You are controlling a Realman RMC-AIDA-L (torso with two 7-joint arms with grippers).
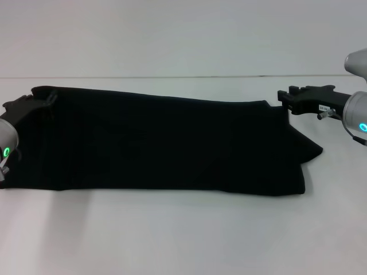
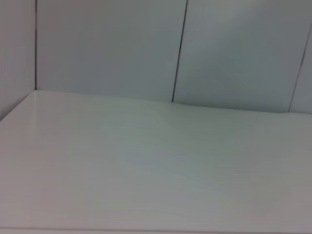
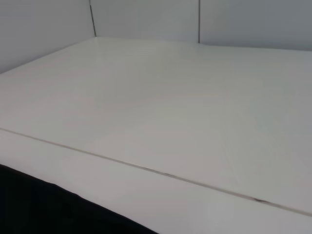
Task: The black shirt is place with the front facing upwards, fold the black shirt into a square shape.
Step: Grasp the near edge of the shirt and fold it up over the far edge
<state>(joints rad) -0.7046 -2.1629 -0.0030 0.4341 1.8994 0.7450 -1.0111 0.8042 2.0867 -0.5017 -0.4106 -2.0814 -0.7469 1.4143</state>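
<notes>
White table (image 1: pixel 183 240); black shirt (image 1: pixel 166 149) fully visible only in head view; both pincers' grip indiscernible.

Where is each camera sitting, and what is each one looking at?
Head view: sits on the robot's head, looks forward and down at the black shirt on the white table; the left gripper and right gripper both show.
Left wrist view: sits on the left arm's wrist, looks across bare table to the wall panels; no robot parts show.
Right wrist view: sits on the right arm's wrist, looks across the table; no robot parts show.
Shared: the head and right wrist views both show the shirt.
</notes>
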